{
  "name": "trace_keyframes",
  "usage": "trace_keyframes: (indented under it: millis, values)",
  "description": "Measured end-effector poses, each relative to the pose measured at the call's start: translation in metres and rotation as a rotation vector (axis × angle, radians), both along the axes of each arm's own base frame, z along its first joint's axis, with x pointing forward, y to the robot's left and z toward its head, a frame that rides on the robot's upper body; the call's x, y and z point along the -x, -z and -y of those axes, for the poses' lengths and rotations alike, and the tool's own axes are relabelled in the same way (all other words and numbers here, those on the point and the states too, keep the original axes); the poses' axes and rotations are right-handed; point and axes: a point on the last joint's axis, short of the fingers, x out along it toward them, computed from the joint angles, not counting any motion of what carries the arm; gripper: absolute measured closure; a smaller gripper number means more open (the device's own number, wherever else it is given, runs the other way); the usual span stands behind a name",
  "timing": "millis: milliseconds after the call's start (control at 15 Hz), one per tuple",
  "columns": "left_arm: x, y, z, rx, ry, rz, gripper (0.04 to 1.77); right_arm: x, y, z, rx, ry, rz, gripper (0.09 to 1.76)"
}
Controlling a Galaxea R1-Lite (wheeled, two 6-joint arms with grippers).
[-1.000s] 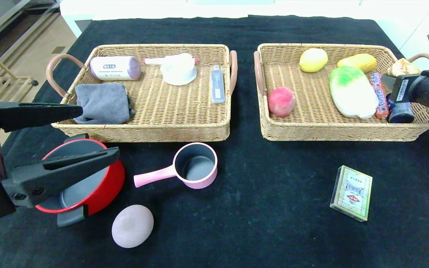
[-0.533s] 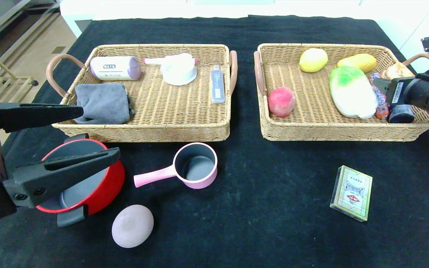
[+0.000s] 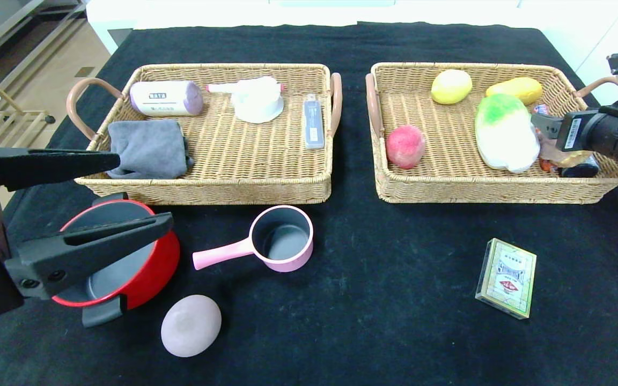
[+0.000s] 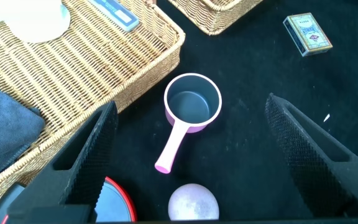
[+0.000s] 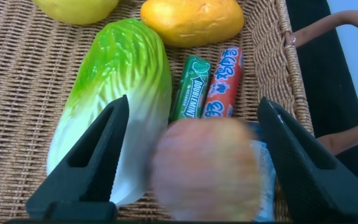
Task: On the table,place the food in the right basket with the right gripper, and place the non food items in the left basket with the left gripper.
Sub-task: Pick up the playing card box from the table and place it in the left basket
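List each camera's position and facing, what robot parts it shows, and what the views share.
Head view: sits high, looks down at the table and both baskets; the left gripper shows near the red pot, the right gripper over the right basket.
Left wrist view: looks down between open jaws at the pink saucepan.
Right wrist view: looks down between open jaws at the bun and the cabbage.
Shared: head and left wrist show the saucepan; head and right wrist the cabbage.
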Motion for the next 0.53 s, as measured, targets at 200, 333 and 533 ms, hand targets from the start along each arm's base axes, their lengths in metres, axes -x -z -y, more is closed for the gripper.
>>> trace_keyframes:
  millis: [200,333,533]
  values:
    - [0.0000,0.0000,0.0000,0.000,0.000,0.000,0.09,0.0001,-0.0005,0.0008,0.000,0.003,0.002,0.28]
    - [-0.0002,0.0008,0.0001,-0.001,0.000,-0.003,0.09,0.0008,-0.0013,0.0015,-0.001,0.005,0.003,0.25]
    - [-0.0005,0.0011,0.0002,-0.002,0.000,-0.004,0.09,0.0060,-0.0034,-0.0007,-0.013,-0.001,-0.019,0.21]
